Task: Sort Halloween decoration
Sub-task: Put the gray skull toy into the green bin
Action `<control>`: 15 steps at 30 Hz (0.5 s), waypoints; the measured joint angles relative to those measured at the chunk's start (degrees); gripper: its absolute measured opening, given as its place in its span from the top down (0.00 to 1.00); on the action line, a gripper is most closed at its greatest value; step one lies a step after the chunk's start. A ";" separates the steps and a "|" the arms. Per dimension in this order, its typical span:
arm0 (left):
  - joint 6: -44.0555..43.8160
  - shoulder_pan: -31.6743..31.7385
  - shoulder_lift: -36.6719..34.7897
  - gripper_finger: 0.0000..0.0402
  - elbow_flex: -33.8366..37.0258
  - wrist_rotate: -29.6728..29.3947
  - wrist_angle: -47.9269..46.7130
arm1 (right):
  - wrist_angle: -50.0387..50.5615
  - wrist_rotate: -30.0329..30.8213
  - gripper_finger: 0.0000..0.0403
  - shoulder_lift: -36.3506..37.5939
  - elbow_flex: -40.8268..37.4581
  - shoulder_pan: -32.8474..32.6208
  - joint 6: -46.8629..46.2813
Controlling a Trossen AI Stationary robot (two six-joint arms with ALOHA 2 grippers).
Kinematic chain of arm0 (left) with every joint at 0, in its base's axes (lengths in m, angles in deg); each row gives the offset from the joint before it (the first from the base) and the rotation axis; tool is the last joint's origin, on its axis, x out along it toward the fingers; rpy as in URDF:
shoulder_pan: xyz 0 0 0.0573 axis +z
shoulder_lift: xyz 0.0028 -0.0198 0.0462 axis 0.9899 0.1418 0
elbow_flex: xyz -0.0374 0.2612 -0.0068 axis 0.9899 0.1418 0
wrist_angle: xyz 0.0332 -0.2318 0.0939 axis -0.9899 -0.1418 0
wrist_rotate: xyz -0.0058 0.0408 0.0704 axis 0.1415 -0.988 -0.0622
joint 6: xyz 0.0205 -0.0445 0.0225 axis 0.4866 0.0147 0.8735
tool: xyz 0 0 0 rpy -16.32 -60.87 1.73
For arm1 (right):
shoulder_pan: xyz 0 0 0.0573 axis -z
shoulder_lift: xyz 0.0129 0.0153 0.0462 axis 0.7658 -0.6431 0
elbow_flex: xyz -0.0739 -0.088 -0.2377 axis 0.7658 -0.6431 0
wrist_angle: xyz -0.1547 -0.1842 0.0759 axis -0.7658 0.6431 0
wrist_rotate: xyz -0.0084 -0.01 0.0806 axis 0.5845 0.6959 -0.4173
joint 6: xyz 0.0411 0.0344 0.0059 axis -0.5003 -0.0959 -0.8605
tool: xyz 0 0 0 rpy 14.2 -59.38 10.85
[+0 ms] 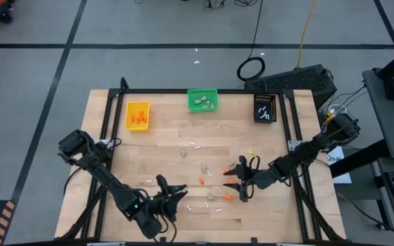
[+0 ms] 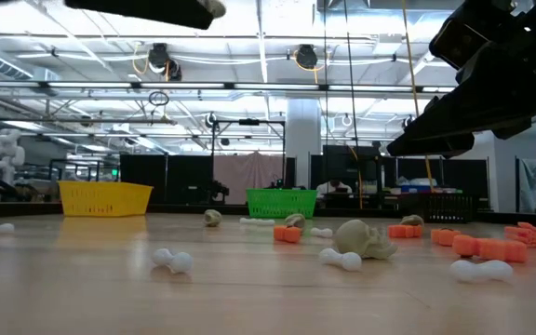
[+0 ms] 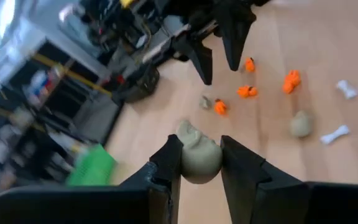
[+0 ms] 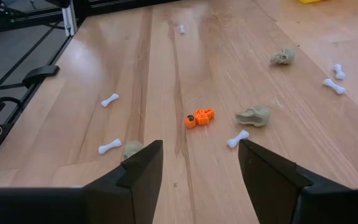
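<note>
The left wrist view settles what the high view cannot: the left gripper (image 3: 199, 163) is clamped on a beige skull (image 3: 199, 158), one finger pressed to each side of it. From above, that gripper (image 1: 176, 195) is raised near the table's front edge and the skull is too small to make out between the fingers.

The right gripper (image 4: 199, 163) stands with its fingers apart and nothing between them, above the wood. Its wrist view shows an orange piece (image 4: 199, 117) just ahead, a second skull (image 4: 253, 115) beside that, and white bones (image 4: 109, 99) scattered around. In the high view the right gripper (image 1: 241, 179) hangs right of the table's middle, with orange bits (image 1: 201, 180) near it.

The high view shows all three bins along the far edge: yellow bin (image 1: 137, 115) with orange pieces inside, green bin (image 1: 202, 100) with beige lumps, black bin (image 1: 265, 108) with white sticks.

The low view shows the loose pieces lying flat on the table (image 2: 110, 288): bones (image 2: 173, 260) in front, a skull (image 2: 364, 239) and orange pieces (image 2: 491, 247) to the right, and the yellow and green bins far behind.
</note>
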 joint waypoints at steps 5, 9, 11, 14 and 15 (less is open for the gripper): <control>20.30 0.71 -0.10 0.79 0.00 0.04 5.32 | -0.01 0.00 0.51 0.00 0.00 0.02 0.02; 32.27 1.25 -0.10 0.79 -0.02 0.12 5.98 | 0.01 0.00 0.51 0.00 0.00 0.00 0.02; 37.68 1.43 -0.10 0.79 -0.01 0.10 6.02 | 0.01 0.00 0.51 0.00 0.00 0.00 0.02; 45.00 1.69 -0.10 0.79 -0.01 0.13 5.98 | 0.01 0.00 0.51 0.00 0.00 0.00 0.04; 46.58 1.78 -0.10 0.79 -0.02 0.13 5.99 | 0.01 0.00 0.51 0.00 0.00 0.00 0.03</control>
